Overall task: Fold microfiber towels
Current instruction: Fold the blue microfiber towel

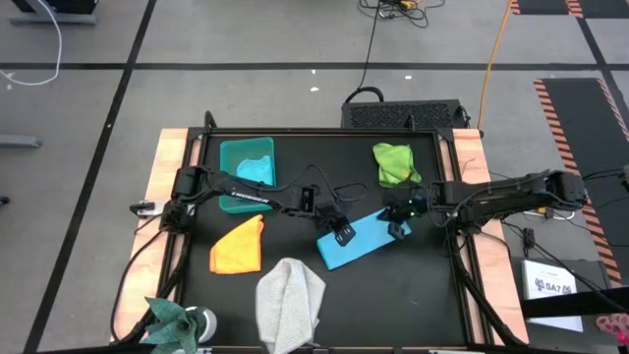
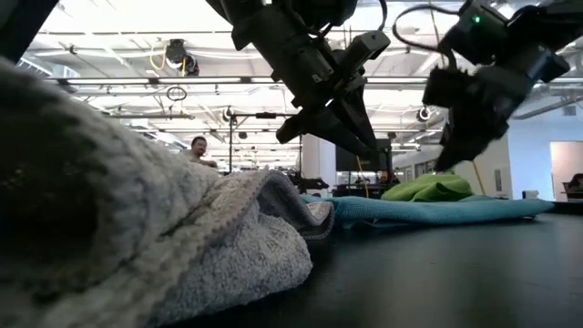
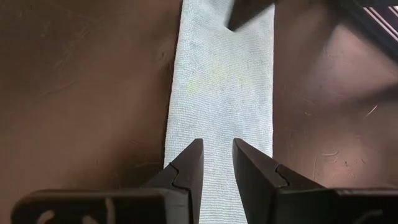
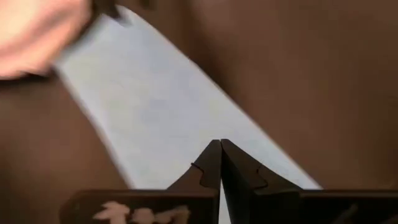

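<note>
Both grippers are held over the folded light blue towel [image 1: 360, 240]: left gripper [image 3: 216, 163] jaws slightly parted, nothing pinched; right gripper [image 4: 220, 163] jaws pressed together, empty.

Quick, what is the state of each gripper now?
Left gripper: open, empty, over the blue towel.
Right gripper: shut, empty, at the same towel's other end.

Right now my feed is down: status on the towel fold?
Left gripper fingers apart, right gripper shut, both over light blue towel. Towel flat, folded narrow. Nothing blocking.
</note>
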